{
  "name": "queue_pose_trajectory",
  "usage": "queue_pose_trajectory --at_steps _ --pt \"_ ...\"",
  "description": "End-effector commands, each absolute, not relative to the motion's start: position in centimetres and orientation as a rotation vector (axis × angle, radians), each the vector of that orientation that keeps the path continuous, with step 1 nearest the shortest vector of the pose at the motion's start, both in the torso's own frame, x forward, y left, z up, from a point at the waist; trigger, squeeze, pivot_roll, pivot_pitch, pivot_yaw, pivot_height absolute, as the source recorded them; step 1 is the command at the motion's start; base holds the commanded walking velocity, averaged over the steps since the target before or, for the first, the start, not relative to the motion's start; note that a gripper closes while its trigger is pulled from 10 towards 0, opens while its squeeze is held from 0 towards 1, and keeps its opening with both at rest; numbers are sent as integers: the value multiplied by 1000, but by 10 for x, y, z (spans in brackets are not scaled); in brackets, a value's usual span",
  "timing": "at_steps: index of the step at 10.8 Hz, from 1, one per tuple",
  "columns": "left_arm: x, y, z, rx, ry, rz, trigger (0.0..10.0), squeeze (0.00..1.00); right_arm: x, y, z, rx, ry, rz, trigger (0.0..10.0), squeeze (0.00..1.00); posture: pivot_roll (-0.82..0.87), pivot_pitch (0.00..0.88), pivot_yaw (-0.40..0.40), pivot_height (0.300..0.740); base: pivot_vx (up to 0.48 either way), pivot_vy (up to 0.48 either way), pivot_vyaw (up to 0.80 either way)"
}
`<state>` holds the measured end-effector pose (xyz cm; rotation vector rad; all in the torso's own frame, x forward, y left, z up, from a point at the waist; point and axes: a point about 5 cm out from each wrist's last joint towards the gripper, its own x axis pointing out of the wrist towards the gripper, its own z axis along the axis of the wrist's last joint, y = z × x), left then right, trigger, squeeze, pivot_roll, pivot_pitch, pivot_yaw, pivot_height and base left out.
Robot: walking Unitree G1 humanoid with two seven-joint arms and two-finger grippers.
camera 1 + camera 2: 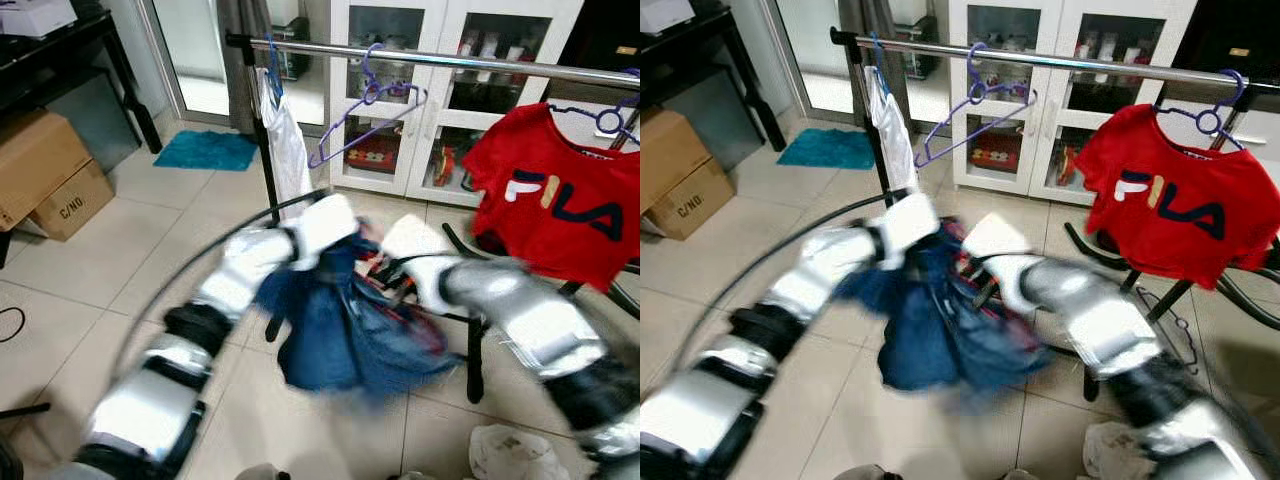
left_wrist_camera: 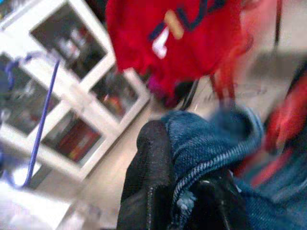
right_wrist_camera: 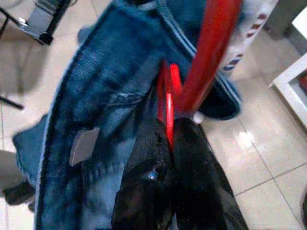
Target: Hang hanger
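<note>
A blue denim garment [image 1: 345,335] hangs between my two arms, low in front of the clothes rail [image 1: 450,58]. My left gripper [image 2: 184,199] is shut on the denim's seamed edge [image 2: 211,165]. My right gripper [image 3: 168,143] is shut on a red hanger [image 3: 211,52] that runs inside the denim [image 3: 105,96]. In the eye views both wrists meet at the garment's top, blurred by motion. On the rail hang an empty purple hanger [image 1: 365,115], a white cloth [image 1: 285,140] and a red FILA shirt [image 1: 560,205].
White glass-door cabinets [image 1: 440,90] stand behind the rail. Cardboard boxes [image 1: 45,175] sit at the left under a black table, and a teal mat [image 1: 207,150] lies by the door. The rack's black feet [image 1: 475,365] and crumpled white cloth [image 1: 515,455] lie on the tiled floor.
</note>
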<state>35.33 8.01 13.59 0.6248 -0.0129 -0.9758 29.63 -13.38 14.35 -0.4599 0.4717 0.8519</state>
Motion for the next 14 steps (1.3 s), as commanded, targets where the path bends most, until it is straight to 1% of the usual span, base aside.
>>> queue_pose_trajectory --at_steps 1,2,3,4,5,6,7,8,10,11,12,14 --pt "357 90 133 661 8 -931 0 0 288 -142 162 -480 395 915 0 0 -110 0 70 740 0 0 0" --pt "360 95 135 654 8 -886 0 0 279 -147 165 -506 393 975 0 0 -111 0 71 740 0 0 0" --pt "369 105 147 595 -22 -790 0 0 259 -155 169 -534 398 1095 0 0 -113 0 73 740 0 0 0" --pt "373 110 152 585 -41 -752 0 0 255 -158 173 -536 378 1100 0 0 -115 0 74 740 0 0 0" --pt "375 112 155 601 -53 -744 0 0 263 -162 186 -530 253 993 0 0 -119 0 78 740 0 0 0" --pt "374 111 154 612 -55 -754 0 0 268 -162 200 -443 121 909 0 0 -120 0 77 740 0 0 0" --pt "373 111 150 610 -51 -756 0 0 268 -168 206 -362 74 843 0 0 -122 0 79 740 0 0 0" --pt "372 113 148 600 -45 -743 0 0 264 -171 206 -353 72 843 0 0 -122 0 79 740 0 0 0" --pt "378 128 152 497 -54 -636 0 0 241 -177 196 -319 124 937 0 0 -127 0 79 740 0 0 0" --pt "384 140 166 310 -98 -550 0 0 231 -181 188 -279 154 962 0 0 -128 0 78 740 0 0 0" --pt "387 150 176 154 -118 -542 0 0 227 -188 180 -239 172 937 0 0 -128 0 79 740 0 0 0" --pt "388 159 181 102 -122 -567 0 0 226 -199 172 -197 181 878 0 0 -128 0 79 740 0 0 0"
